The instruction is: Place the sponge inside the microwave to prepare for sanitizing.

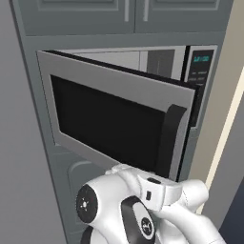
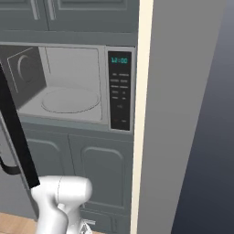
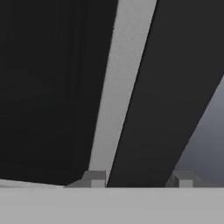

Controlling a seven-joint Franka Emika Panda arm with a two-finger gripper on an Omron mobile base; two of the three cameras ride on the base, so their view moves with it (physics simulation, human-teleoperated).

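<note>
The microwave (image 2: pixel 68 82) is built into grey cabinetry, and its door (image 1: pixel 109 114) stands swung out to the left. Inside, the round turntable (image 2: pixel 71 99) lies bare. The black keypad (image 2: pixel 119 91) with teal digits sits to the right of the cavity. In the hand view, the door's curved black handle (image 3: pixel 166 87) runs up between the two fingertips of my gripper (image 3: pixel 139 179) and fills the gap between them. Beside the handle are the grey door frame (image 3: pixel 122 87) and black glass (image 3: pixel 43 87). The sponge is out of view.
Grey upper cabinets (image 1: pixel 119 14) hang above the microwave, and lower cabinet doors (image 2: pixel 96 173) stand below it. A cream wall panel (image 2: pixel 144 114) borders the keypad on the right. The swung-out door takes up the space in front and to the left. Wooden floor (image 2: pixel 13 224) shows low down.
</note>
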